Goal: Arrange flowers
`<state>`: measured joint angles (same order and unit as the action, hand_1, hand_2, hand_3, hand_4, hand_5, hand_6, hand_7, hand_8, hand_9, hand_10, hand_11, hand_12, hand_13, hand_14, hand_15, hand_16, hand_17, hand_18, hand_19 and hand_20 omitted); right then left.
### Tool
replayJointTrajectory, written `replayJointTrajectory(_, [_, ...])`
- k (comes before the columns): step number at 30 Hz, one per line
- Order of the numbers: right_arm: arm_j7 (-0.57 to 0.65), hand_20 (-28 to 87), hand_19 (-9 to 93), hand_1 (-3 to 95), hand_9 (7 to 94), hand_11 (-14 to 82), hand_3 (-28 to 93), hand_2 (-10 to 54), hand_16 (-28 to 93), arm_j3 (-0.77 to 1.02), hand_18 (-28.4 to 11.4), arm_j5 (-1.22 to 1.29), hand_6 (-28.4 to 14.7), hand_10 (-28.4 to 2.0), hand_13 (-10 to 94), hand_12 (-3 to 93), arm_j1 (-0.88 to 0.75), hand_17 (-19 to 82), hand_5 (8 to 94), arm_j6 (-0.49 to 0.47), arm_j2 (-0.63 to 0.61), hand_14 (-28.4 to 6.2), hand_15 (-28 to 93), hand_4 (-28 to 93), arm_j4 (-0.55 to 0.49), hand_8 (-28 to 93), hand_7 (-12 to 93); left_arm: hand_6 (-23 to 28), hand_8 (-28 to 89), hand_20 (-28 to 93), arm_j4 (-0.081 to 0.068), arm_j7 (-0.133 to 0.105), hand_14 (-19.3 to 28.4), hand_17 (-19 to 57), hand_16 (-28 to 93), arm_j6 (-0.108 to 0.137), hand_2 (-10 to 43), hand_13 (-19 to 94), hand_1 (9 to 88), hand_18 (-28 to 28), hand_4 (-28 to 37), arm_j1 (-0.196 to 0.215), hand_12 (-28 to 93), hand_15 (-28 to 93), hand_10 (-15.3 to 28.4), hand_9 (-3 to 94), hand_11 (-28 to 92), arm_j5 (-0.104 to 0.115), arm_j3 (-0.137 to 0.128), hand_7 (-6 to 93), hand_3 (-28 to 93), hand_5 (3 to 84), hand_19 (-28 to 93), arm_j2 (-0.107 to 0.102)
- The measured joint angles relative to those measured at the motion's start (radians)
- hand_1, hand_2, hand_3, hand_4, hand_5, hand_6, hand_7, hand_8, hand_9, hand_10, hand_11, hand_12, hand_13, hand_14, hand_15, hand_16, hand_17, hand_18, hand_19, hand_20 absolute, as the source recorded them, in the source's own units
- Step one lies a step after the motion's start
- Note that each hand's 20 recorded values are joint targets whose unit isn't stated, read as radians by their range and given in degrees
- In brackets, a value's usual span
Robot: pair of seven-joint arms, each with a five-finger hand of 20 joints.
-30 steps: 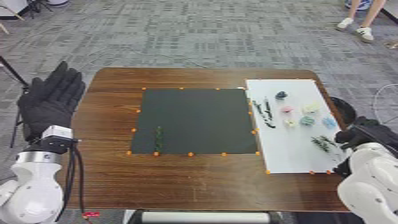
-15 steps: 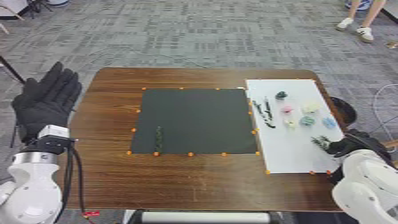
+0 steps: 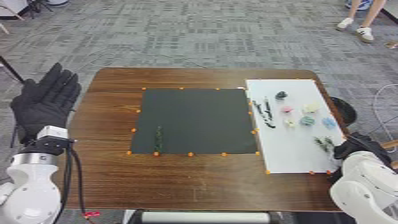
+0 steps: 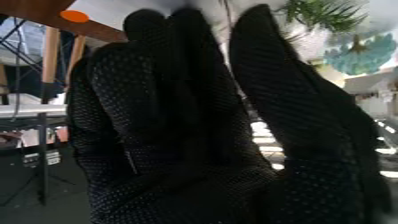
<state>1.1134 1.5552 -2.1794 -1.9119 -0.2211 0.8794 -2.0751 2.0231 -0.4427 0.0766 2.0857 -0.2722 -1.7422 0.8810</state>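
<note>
The right hand (image 3: 359, 145) is at the right edge of the white sheet (image 3: 286, 150), beside green sprigs (image 3: 323, 143). In the right wrist view the right hand (image 4: 178, 125) has its fingers partly curled, thumb apart, nothing held; a green sprig (image 4: 324, 14) and a pale blue flower (image 4: 361, 54) are past the thumb. Farther up the sheet lie a pink flower (image 3: 286, 109), a cream flower (image 3: 310, 108), a blue-green flower (image 3: 306, 121) and dark stems (image 3: 266, 114). One green stem (image 3: 159, 139) lies on the black sheet (image 3: 195, 117). The left hand (image 3: 44, 100) is open off the table's left side.
Orange dots (image 3: 190, 154) line both sheets on the brown table (image 3: 195, 185). A dark round bin (image 3: 344, 111) stands past the table's right edge. A light wooden bar (image 3: 391, 144) is close to the right hand.
The right hand has closed slightly from its earlier pose and moved slightly down, then a little back to the right from the green sprigs. The left hand has shifted slightly left.
</note>
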Motion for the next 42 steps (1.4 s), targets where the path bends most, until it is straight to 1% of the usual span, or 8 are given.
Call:
replayJointTrajectory(5, [0.0,29,82,57.4,83.6,21.9,72,-9.5,36,-0.011,-28.4,-0.019,-3.0,-11.2,72,54.6,-0.003,33,84.2,0.068,0.0,-13.1,67,-27,0.003,15,24,6.9,-8,10,0.0,0.004,11.5,-2.4,-4,0.0,10.5,23,22.8,8.2,-28.3,0.0,9,18,13.5,32.6,16,0.0,0.0,7.7,76,41.0,16,0.0])
replayJointTrajectory(13, [-0.003,30,82,54.8,83.8,23.3,74,-9.5,39,-0.011,-28.4,-0.049,-2.3,-11.2,74,56.4,-0.025,34,84.0,0.108,-0.002,-13.2,67,-21,-0.004,21,24,6.7,-8,10,0.0,0.006,11.5,-2.6,-4,-0.001,10.5,23,22.8,8.5,-28.3,0.011,9,18,13.6,32.5,16,0.0,-0.01,7.7,76,40.8,17,0.001])
replayJointTrajectory(19, [-0.002,31,83,53.1,83.1,25.3,75,-9.5,37,-0.028,-28.4,-0.12,-1.8,-11.2,74,57.1,-0.04,35,82.9,0.26,-0.018,-13.1,69,-19,-0.043,23,26,6.7,-8,10,0.002,0.006,11.5,-2.6,-4,-0.001,10.5,23,22.8,8.5,-28.3,0.026,9,18,13.7,32.5,16,0.0,-0.019,7.7,76,40.7,17,0.001])
replayJointTrajectory(23, [-0.002,30,84,50.6,82.3,26.6,76,-9.5,37,-0.071,-28.4,-0.13,-1.3,-11.4,74,56.9,-0.009,35,81.8,0.323,-0.032,-12.9,69,-17,-0.072,24,28,6.8,-8,10,0.007,0.006,11.4,-2.7,-4,-0.001,10.5,23,22.9,8.5,-28.3,0.048,9,18,13.7,32.5,16,0.0,-0.041,7.6,76,40.7,17,0.002])
replayJointTrajectory(31, [-0.041,30,85,50.0,81.5,28.6,75,-9.5,37,-0.172,-28.4,-0.075,-1.7,-11.6,74,56.3,0.112,36,80.4,0.325,-0.05,-12.8,70,-16,-0.136,24,32,6.8,-8,10,0.016,0.007,11.4,-2.7,-4,0.001,10.6,23,22.9,8.6,-28.3,0.087,9,17,13.6,32.3,16,-0.001,-0.079,7.7,76,40.7,17,0.012])
replayJointTrajectory(37, [-0.12,29,85,51.6,80.6,29.9,74,-9.5,37,-0.331,-28.4,-0.001,-2.1,-12.1,74,56.0,0.252,36,79.7,0.315,-0.065,-12.9,70,-19,-0.156,23,32,6.7,-8,10,0.028,0.01,11.4,-2.7,-4,0.004,10.6,23,22.9,8.6,-28.3,0.118,9,17,13.5,32.3,16,-0.001,-0.099,7.7,76,40.6,17,0.023])
replayJointTrajectory(40, [-0.143,29,85,52.2,80.2,30.6,73,-9.5,37,-0.432,-28.4,0.031,-2.0,-12.3,73,55.3,0.344,36,79.3,0.283,-0.055,-12.8,70,-20,-0.144,23,33,6.7,-8,10,0.03,0.013,11.4,-2.7,-4,0.006,10.6,23,22.9,8.6,-28.3,0.128,9,17,13.5,32.3,16,-0.001,-0.102,7.7,76,40.6,17,0.026])
replayJointTrajectory(42, [-0.148,29,85,52.2,80.1,30.8,73,-9.5,37,-0.484,-28.4,0.063,-1.9,-12.2,74,55.1,0.41,36,79.3,0.234,-0.026,-12.8,70,-21,-0.117,22,33,6.7,-8,10,0.03,0.019,11.4,-2.7,-4,0.007,10.6,23,22.9,8.6,-28.3,0.129,9,17,13.6,32.3,16,-0.001,-0.101,7.7,76,40.6,17,0.027])
